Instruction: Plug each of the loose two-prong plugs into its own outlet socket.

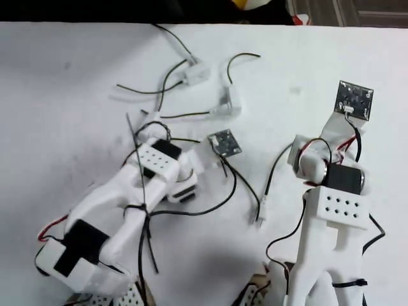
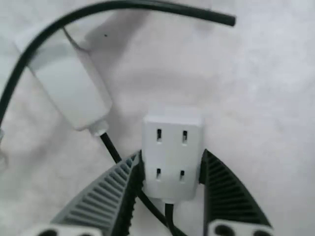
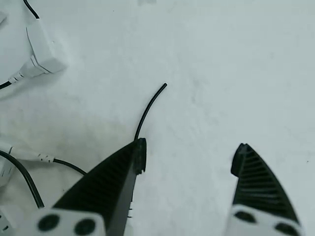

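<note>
The left end effector clamps the white outlet socket by its flanks at lower centre; a loose plug lies upper left on the counter. The right end effector hangs released. The plug looks light, rigid, slick: grip its body, not the cord.

White desk underneath it all, matte and pale, with faint grey smudges on its surface. Light lands soft and even on the desk, and the shadows are short and blurry. Beyond the desk's far edge runs a dark strip of room. Just past that edge, right of the middle, sits a yellow-and-white shape, too cut off to identify. Behind the desk's far right corner are brownish-grey panels with straight seams.
</note>
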You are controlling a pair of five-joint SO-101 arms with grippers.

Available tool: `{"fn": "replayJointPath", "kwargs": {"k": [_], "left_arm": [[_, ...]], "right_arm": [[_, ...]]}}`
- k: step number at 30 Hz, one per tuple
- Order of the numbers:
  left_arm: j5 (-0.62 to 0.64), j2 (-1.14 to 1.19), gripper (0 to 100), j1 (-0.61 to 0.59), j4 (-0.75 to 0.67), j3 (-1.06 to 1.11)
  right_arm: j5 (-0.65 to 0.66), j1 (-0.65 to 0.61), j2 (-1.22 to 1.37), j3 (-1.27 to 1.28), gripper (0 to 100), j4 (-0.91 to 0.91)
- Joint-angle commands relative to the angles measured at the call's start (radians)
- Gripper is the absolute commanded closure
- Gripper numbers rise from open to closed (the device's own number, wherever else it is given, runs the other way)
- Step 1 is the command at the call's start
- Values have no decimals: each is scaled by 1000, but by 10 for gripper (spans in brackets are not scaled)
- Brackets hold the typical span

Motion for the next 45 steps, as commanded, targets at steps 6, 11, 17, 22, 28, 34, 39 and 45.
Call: {"fn": "replayJointPath", "kwargs": {"k": [6, 11, 17, 22, 28, 34, 39, 45], "left_arm": [[91, -188, 721, -50, 192, -127], [98, -447, 736, -139, 241, -83], [92, -661, 736, -374, 236, 75], [89, -739, 736, -564, 137, 261], [-37, -753, 736, -728, -77, 496], [-48, -757, 738, -748, -216, 635], [-43, -757, 740, -748, -219, 637], [-43, -757, 740, -748, -218, 640]], "right_arm": [[2, -5, -5, -6, 723, 4], [-6, -7, -5, -6, 723, 5], [-9, -77, 8, -43, 723, 117], [-75, -191, 87, -114, 723, 194], [-87, -283, 260, -133, 723, 231], [-87, -372, 384, -133, 803, 252], [-84, -349, 495, -133, 817, 191], [-80, -305, 659, -133, 810, 102]]}}
